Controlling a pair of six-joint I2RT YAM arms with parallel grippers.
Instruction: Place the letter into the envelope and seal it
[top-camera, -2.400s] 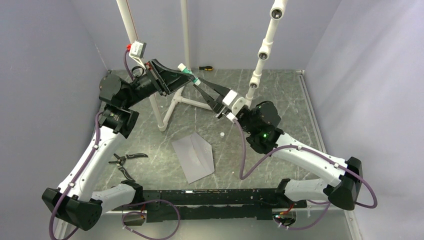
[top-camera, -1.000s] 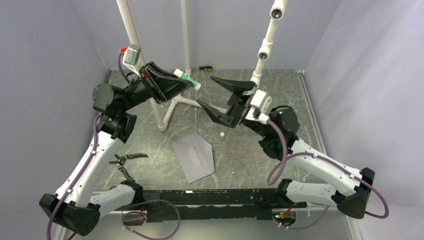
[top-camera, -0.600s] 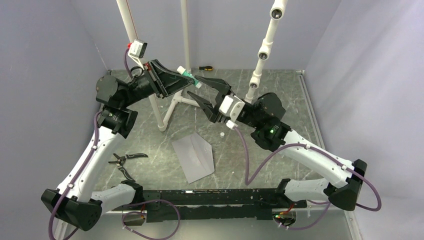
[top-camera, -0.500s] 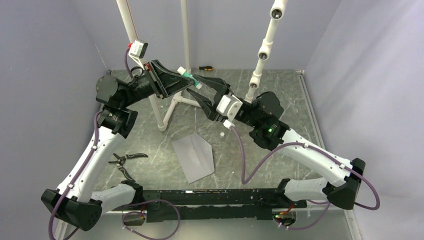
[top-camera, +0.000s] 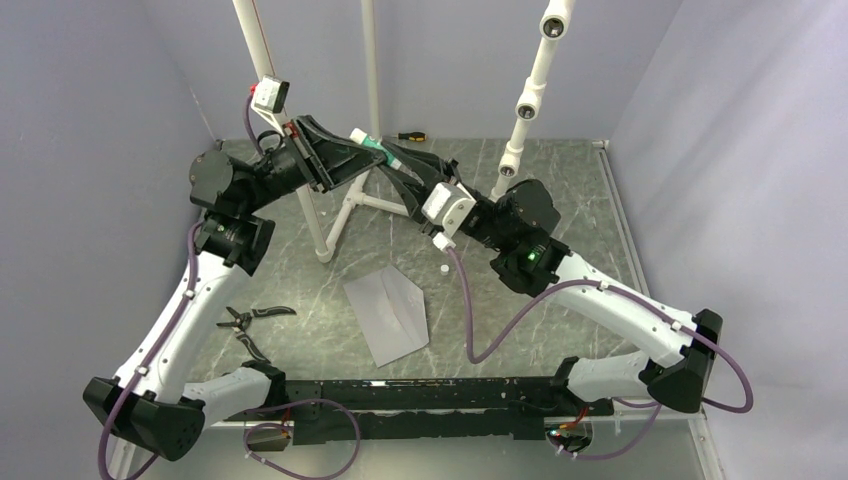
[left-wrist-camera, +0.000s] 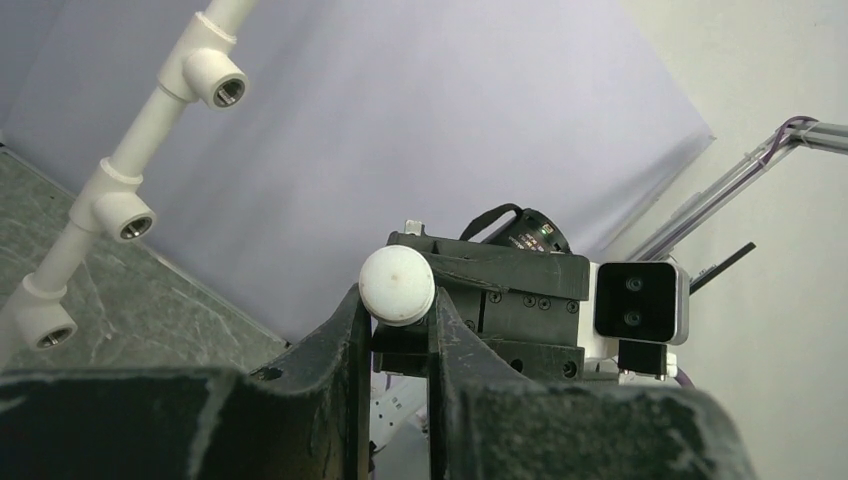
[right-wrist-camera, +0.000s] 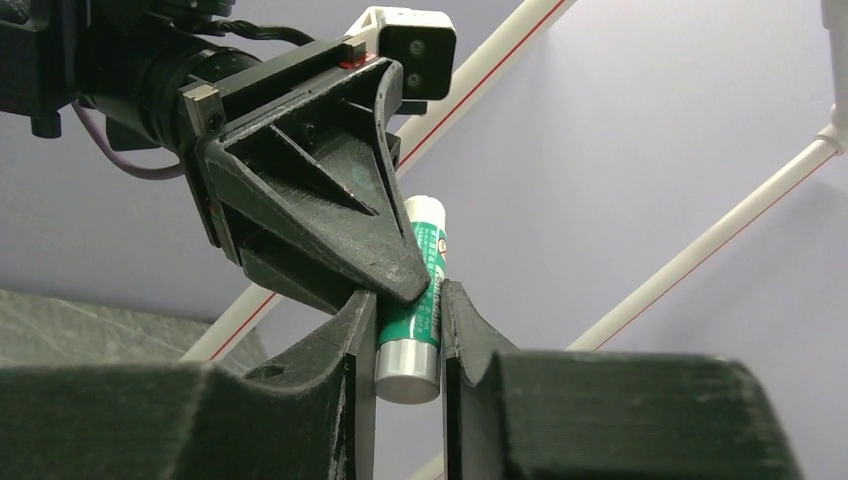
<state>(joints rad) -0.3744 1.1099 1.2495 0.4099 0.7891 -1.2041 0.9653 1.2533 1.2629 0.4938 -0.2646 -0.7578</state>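
The pale grey envelope (top-camera: 388, 312) lies flat on the table in front of the arm bases, with neither gripper near it. The tan letter does not show in any view. Both grippers are raised at the back. My left gripper (top-camera: 366, 150) is shut on a green and white glue stick (top-camera: 371, 145); in the left wrist view its fingers (left-wrist-camera: 345, 330) pinch the stick's round white end (left-wrist-camera: 397, 285). My right gripper (top-camera: 398, 166) is shut on the same stick's other end; the right wrist view shows the green body and silver end (right-wrist-camera: 410, 345) between its fingers (right-wrist-camera: 362, 330).
A white pipe frame (top-camera: 345, 205) stands at the back left and a jointed white pipe (top-camera: 528, 100) at the back right. A small white cap (top-camera: 444, 268) lies near the envelope. Pliers (top-camera: 255, 318) lie at left, a screwdriver (top-camera: 410, 136) by the back wall.
My right gripper drew back to the right and opened wide, then came back to the glue stick and closed on it. The left gripper kept hold of the stick.
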